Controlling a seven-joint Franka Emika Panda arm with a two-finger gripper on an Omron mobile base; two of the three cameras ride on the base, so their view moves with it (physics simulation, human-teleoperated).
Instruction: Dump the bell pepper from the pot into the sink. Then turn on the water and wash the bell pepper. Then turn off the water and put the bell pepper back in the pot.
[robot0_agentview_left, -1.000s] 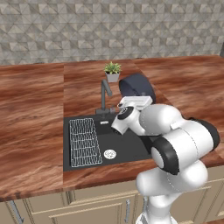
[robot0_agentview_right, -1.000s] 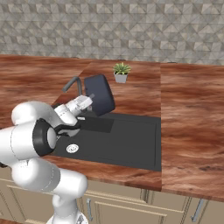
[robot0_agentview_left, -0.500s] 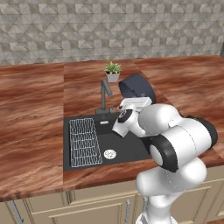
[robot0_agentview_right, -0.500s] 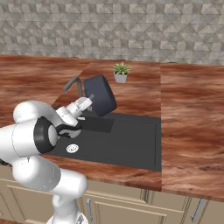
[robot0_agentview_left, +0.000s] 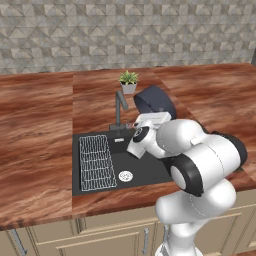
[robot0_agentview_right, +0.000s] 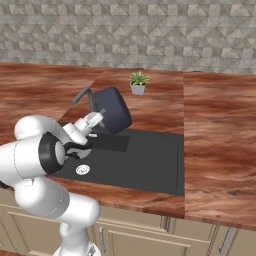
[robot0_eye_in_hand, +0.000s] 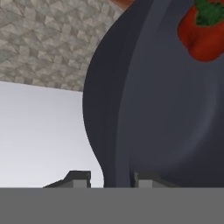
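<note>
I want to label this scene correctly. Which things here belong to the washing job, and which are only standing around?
Belong to the job:
- pot, tilted, held by the gripper
- bell pepper, inside the pot
- sink
- faucet

Standing around:
- small potted plant
- wire rack

Little differs from a second ago. The pot (robot0_agentview_right: 114, 110), gripped by its rim in the gripper (robot0_agentview_right: 101, 115), has tipped a shade further: in the right base view its round dark face stands a touch steeper over the far left of the sink (robot0_agentview_right: 150, 162). In the left base view the pot (robot0_agentview_left: 155, 101) sits marginally lower behind the wrist, just right of the faucet (robot0_agentview_left: 119, 109).
</note>
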